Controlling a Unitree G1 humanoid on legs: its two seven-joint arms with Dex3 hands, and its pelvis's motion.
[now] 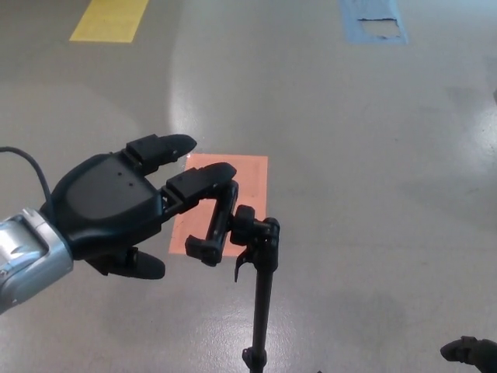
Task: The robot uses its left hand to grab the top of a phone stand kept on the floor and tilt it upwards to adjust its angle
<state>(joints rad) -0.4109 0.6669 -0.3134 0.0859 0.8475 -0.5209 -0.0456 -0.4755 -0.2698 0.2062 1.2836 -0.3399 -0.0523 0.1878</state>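
Note:
A black phone stand [260, 287] rises from the floor on a thin pole, with an empty clamp cradle [217, 223] at its top, tilted. My left hand [116, 203] reaches in from the left with its fingers spread. One finger [200, 179] lies over the cradle's upper end, the other finger [161, 145] points past it, and the thumb [140, 264] hangs below to the left. Nothing is clasped. Only a dark bit of my right hand [470, 351] shows at the bottom right corner.
Grey glossy floor with an orange taped rectangle [241, 186] behind the stand, a yellow patch [109, 19] at top left and a blue patch [373, 22] at top right. A black cable [27, 159] runs behind my left forearm.

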